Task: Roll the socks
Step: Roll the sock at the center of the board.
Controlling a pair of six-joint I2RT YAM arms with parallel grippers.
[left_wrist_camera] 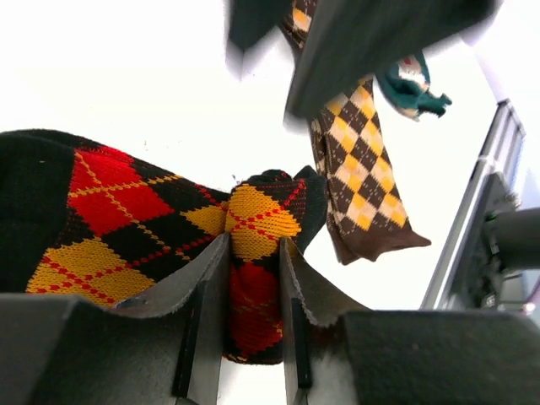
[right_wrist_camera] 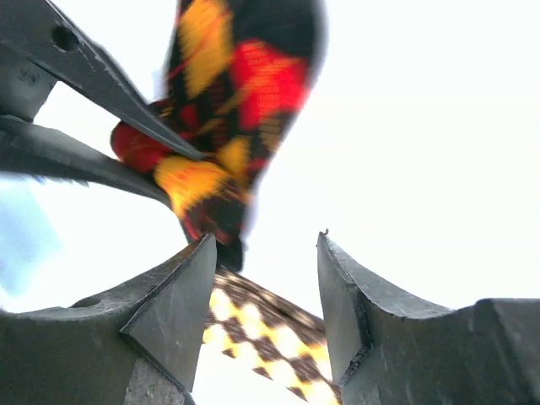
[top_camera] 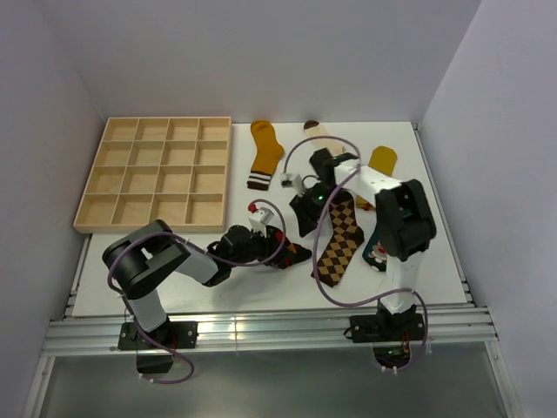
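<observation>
Your left tool [left_wrist_camera: 253, 337] pinches a bunched fold of the red argyle sock [left_wrist_camera: 126, 211], with its jaws nearly together on the fabric. From above, that sock lies near the middle of the tabletop [top_camera: 439, 270], toward 6 o'clock, and the tool covers most of it, so you cannot make out its full shape.

Your right tool [right_wrist_camera: 263, 295] stands spread with nothing between its fingers, just at the sock's 12 o'clock. Its wrist view is blurred, so you cannot tell whether it touches the fabric.

The brown argyle sock [top_camera: 341, 239] lies flat at the red one's 3 o'clock, its upper end hidden under the right arm. The teal sock [left_wrist_camera: 413, 89] sits further toward 3 o'clock, mostly behind that arm in the top view. A yellow sock [top_camera: 381, 161] peeks out at 2 o'clock, half covered. At 12 o'clock the mustard sock [top_camera: 264, 152] with its striped cuff lies in full view. Only the tip of the cream sock [top_camera: 315, 129] shows beside it. A wooden tray [top_camera: 157, 170] with compartments fills the tabletop's 10 o'clock corner.
</observation>
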